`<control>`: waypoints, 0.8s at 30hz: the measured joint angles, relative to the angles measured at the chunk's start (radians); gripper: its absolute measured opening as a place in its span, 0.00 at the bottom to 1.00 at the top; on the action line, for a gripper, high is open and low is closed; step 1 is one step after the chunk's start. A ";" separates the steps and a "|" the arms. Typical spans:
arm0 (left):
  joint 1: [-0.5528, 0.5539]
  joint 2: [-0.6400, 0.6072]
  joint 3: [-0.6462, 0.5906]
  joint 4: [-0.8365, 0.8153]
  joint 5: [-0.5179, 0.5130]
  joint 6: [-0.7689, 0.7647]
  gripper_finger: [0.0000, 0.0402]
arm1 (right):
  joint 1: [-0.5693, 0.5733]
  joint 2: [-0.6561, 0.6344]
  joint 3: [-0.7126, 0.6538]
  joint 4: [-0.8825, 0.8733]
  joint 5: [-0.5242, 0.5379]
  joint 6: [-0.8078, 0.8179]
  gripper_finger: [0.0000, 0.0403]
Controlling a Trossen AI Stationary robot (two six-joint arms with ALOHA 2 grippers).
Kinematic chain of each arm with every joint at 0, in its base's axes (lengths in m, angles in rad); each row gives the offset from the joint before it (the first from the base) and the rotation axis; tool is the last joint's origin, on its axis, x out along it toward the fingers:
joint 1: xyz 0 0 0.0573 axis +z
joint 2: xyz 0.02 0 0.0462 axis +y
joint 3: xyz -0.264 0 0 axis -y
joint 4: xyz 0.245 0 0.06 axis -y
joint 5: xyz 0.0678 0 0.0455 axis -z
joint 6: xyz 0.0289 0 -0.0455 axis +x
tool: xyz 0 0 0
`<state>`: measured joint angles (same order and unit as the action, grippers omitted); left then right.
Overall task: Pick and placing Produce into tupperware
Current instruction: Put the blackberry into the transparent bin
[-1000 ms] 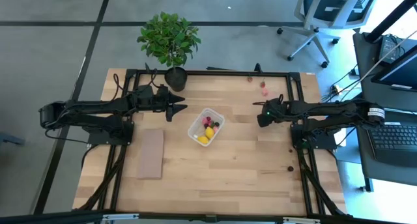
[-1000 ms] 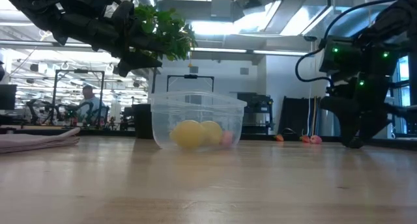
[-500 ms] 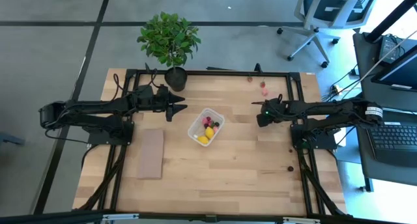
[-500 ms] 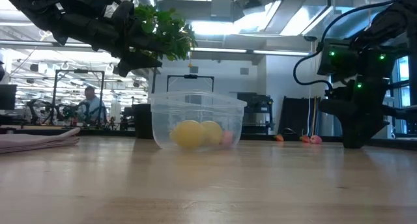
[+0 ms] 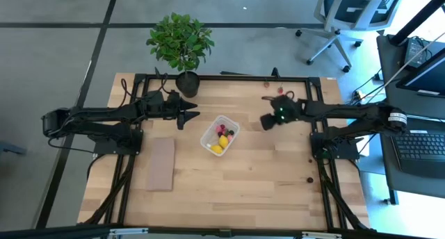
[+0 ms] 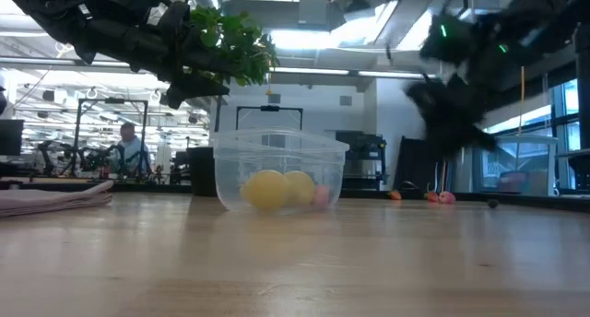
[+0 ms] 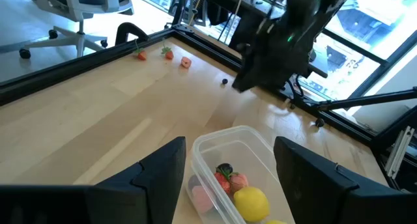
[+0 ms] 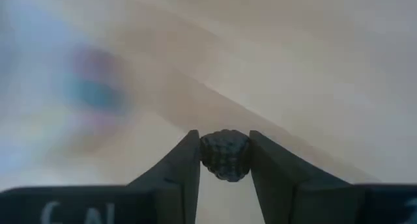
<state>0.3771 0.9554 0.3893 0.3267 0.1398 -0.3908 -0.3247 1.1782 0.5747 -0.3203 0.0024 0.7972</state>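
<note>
1. The left gripper (image 5: 186,110) hangs in the air beside the potted plant (image 5: 179,43), jaws partly apart and holding nothing.
2. The tupperware (image 5: 220,135) sits mid-table with yellow, red and pink produce (image 7: 251,202) inside.
3. The right gripper (image 8: 224,156), raised just right of the tub, pinches a dark bumpy berry (image 8: 225,155) between its fingers.

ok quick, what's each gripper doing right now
Left gripper: open, empty, beside the potted plant.
Right gripper: shut on a dark bumpy piece of produce.
</note>
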 joint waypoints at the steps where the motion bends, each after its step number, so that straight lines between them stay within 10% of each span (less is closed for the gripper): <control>1: 0.000 0.000 0.000 0.000 0.000 0.000 0.56 | 0.010 0.000 0.033 0.052 -0.005 -0.023 0.28; 9: 0.000 0.000 0.000 0.000 -0.042 0.000 0.56 | 0.083 0.079 0.290 0.173 -0.001 -0.249 0.28; 24: 0.000 0.000 0.000 -0.001 -0.051 0.000 0.56 | 0.186 0.607 0.745 -0.026 -0.141 -0.514 0.28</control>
<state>0.3771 0.9550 0.3897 0.3260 0.0887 -0.3904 -0.1382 1.7848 1.3201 -0.3467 -0.1390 0.2836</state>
